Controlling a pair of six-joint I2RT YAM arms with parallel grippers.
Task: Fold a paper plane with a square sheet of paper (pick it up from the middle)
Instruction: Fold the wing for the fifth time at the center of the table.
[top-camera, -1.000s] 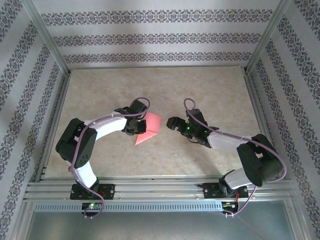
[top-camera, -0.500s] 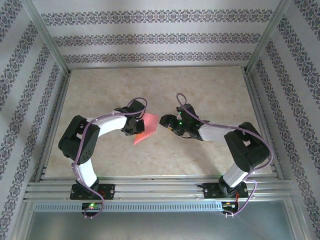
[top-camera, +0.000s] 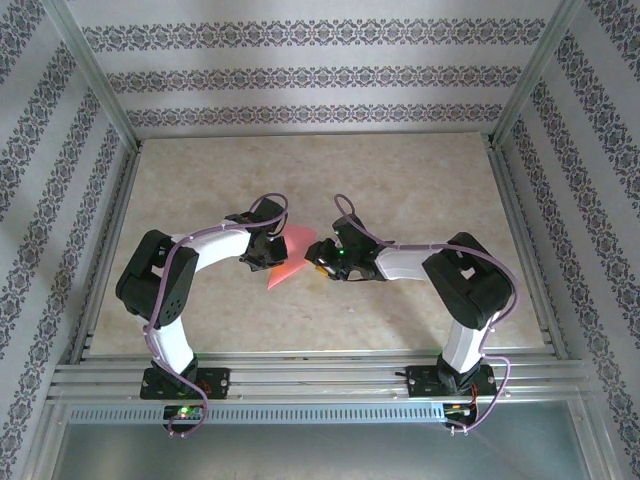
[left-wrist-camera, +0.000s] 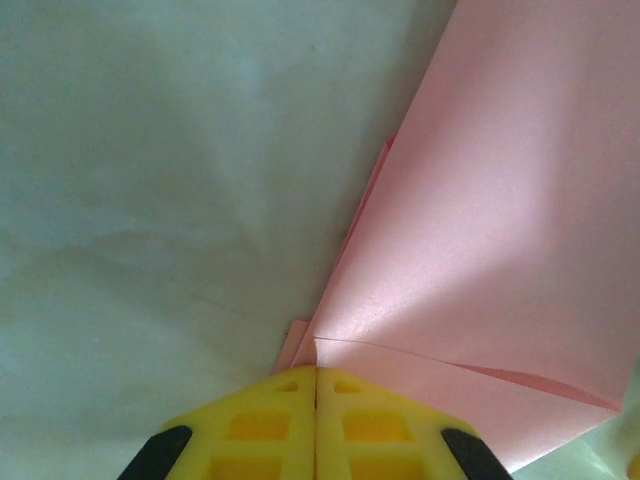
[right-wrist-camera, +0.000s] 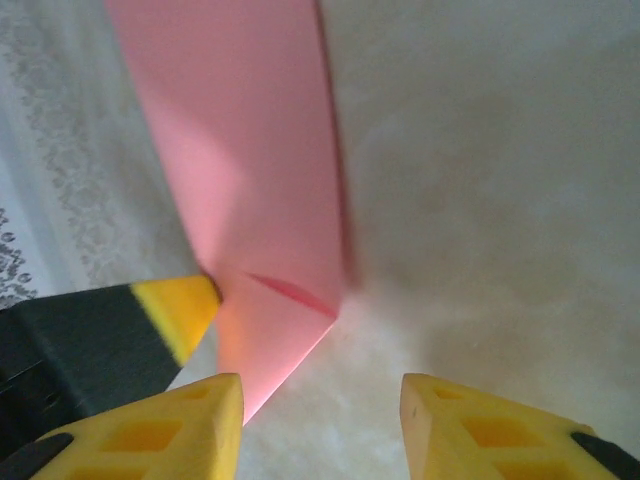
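The pink sheet of paper (top-camera: 293, 258) is folded into a pointed, layered shape and lies on the table between the two arms. My left gripper (top-camera: 268, 252) is shut on its left edge. In the left wrist view the yellow pads (left-wrist-camera: 270, 420) meet on the paper (left-wrist-camera: 500, 240), where a crease and an overlapping flap show. My right gripper (top-camera: 318, 258) is at the paper's right side with its jaws apart. In the right wrist view the paper's (right-wrist-camera: 250, 170) lower corner lies just inside the left fingertip of my right gripper (right-wrist-camera: 320, 395), touching neither pad. The left gripper's finger (right-wrist-camera: 175, 300) shows beside it.
The beige tabletop (top-camera: 420, 180) lies inside an aluminium frame (top-camera: 300, 372) with patterned walls on three sides. Both arms bend inward, and their wrists nearly meet at the table's middle.
The right arm has swung left from well clear of the paper up to its right edge, and its jaws have narrowed. The left gripper has kept its hold with little movement.
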